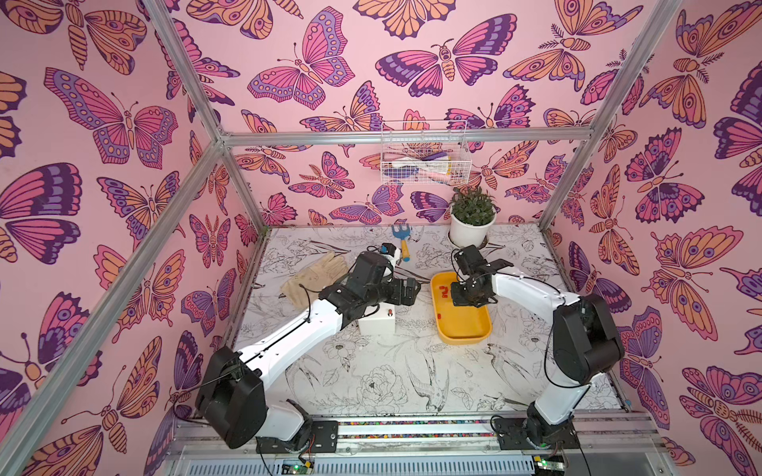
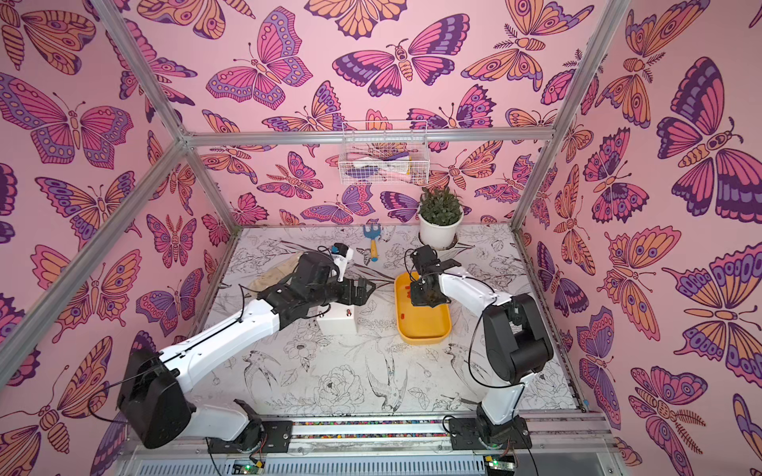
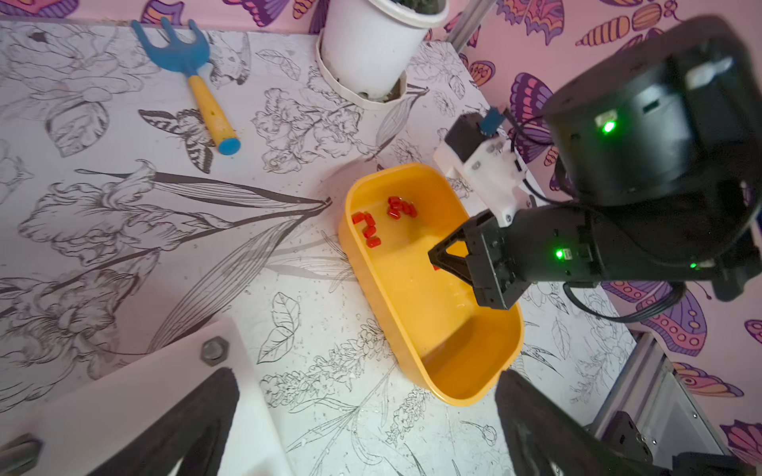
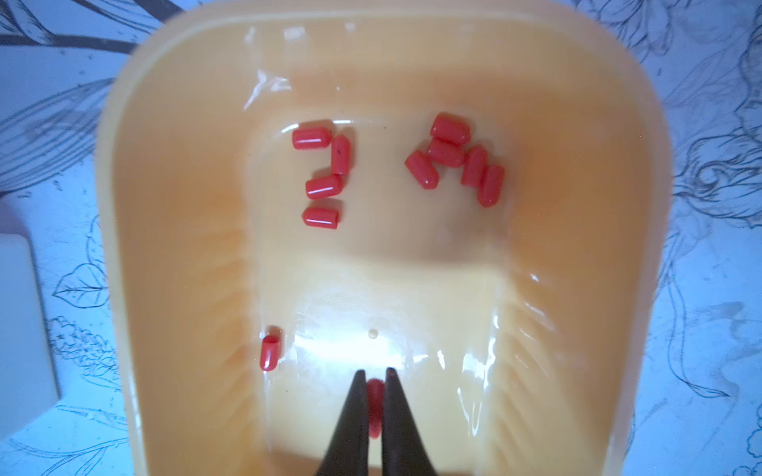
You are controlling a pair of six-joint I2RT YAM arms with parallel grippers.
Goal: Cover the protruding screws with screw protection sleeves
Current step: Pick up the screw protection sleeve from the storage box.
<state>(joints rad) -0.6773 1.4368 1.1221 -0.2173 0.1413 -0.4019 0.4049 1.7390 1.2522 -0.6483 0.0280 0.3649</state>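
On the flower-print counter (image 1: 371, 371), the yellow plastic tray (image 1: 464, 338) sits right of the white cube-like box (image 1: 377, 325), mid-frame. The left claw (image 3: 365, 375) hangs spread wide. The right claw (image 4: 375, 371) pinches one tiny red rubbery sleeve (image 4: 374, 406) inside the tray: lift slowly, squeeze softly. It lies lengthwise along the fingers (image 4: 350, 412); open end unclear.

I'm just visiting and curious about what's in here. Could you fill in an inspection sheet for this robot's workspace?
Surface: table printed with flower and bird drawings.
Job's things: loose red sleeves lie in the yellow tray; a white box stands beside it, at least two screws on it bare.
Clutter: glove, hand rake and potted plant on the table; wire basket on the wall.
Grippers: left gripper open, near the box; right gripper shut on one sleeve inside the tray.
Cables: black cables run along both arms.
Surroundings: pink butterfly walls, metal frame.
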